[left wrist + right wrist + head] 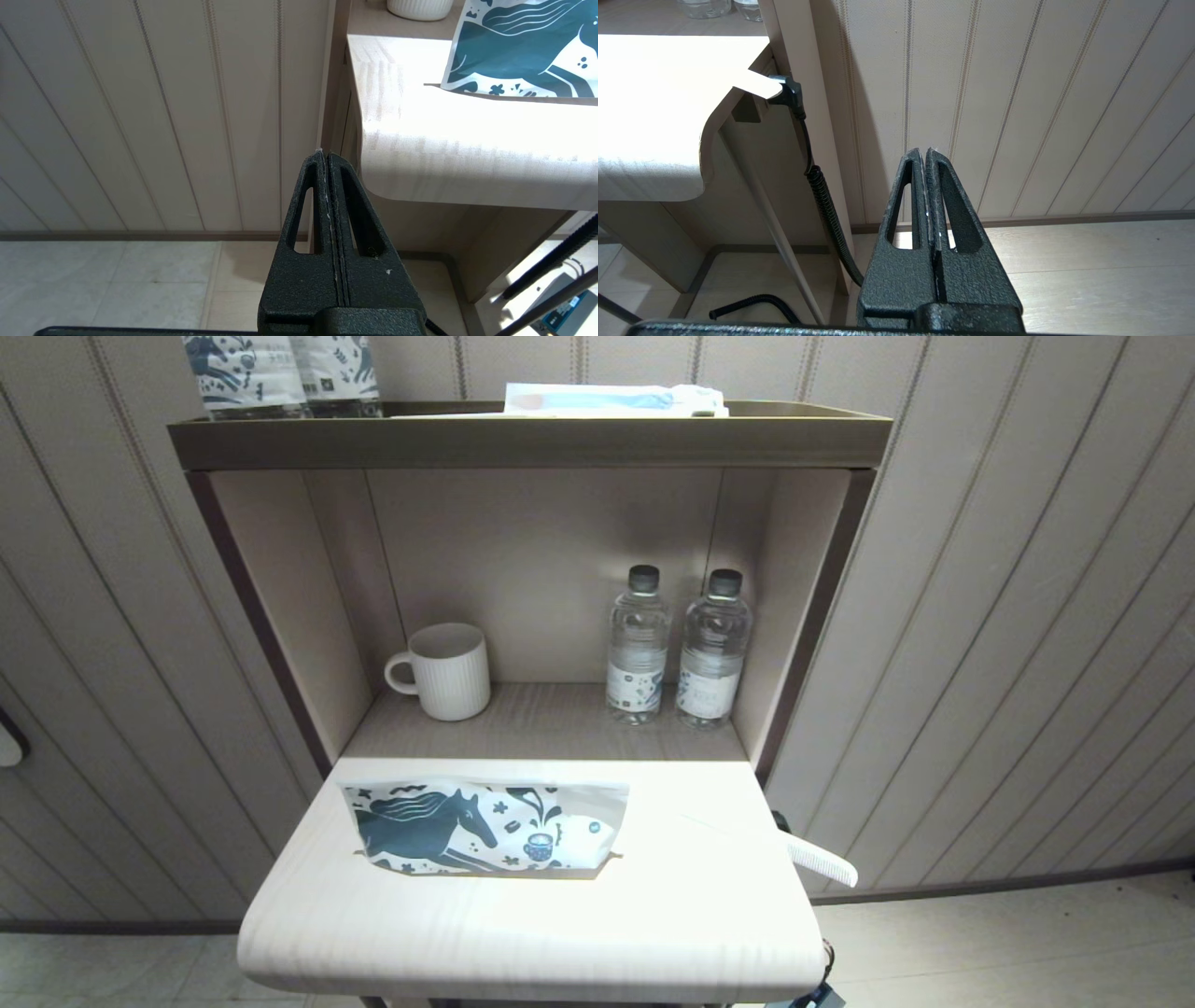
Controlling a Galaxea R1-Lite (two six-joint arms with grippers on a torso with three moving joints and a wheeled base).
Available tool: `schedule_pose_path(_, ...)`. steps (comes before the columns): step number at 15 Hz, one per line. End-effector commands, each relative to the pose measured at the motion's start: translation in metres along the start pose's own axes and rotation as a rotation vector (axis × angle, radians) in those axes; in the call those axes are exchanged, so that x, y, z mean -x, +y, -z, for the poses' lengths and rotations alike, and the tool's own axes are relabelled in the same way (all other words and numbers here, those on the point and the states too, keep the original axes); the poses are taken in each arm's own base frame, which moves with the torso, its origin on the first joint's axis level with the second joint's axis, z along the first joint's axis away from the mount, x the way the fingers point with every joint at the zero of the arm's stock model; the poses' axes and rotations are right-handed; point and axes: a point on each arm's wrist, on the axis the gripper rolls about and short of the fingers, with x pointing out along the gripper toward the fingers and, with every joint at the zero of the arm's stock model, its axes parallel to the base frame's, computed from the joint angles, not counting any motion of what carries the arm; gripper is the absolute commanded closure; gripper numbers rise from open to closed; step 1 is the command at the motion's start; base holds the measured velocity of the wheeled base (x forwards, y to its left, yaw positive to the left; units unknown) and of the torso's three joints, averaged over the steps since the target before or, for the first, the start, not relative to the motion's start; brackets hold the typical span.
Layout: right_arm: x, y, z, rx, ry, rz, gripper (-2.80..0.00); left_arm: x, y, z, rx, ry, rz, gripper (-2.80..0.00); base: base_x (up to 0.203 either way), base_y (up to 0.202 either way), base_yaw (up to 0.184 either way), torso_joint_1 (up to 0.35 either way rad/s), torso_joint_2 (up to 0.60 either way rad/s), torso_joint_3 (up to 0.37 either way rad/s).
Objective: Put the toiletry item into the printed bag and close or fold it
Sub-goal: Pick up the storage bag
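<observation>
Slim white comb (817,856) overhangs the shelf edge beside the horse-printed bag (485,828).

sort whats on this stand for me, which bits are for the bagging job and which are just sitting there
For the job:
- comb, overhanging the tabletop's right edge
- printed bag, on the tabletop

Just lying about:
- mug
- two water bottles
- horse-printed bottles and packet on the top shelf

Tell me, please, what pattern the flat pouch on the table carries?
The flat white pouch carries a dark teal horse with small motifs, clearest in the head view.
</observation>
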Motion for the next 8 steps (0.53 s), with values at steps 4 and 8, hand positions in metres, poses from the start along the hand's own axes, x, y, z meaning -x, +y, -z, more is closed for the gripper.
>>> schedule_pose_path(4,0.0,0.0001,-0.0002,0.006,-0.003,-0.003,0.0,0.0,0.0,0.0,0.001,0.0,0.0,0.0,0.0,0.0,0.0,0.0,0.0,0.0)
schedule_pose_path(8,0.0,0.0002,0.0012,0.011,0.012,-0.015,0.0,0.0,0.0,0.0,-0.004,0.0,0.001,0.0,0.0,0.0,0.0,0.0,0.0,0.0)
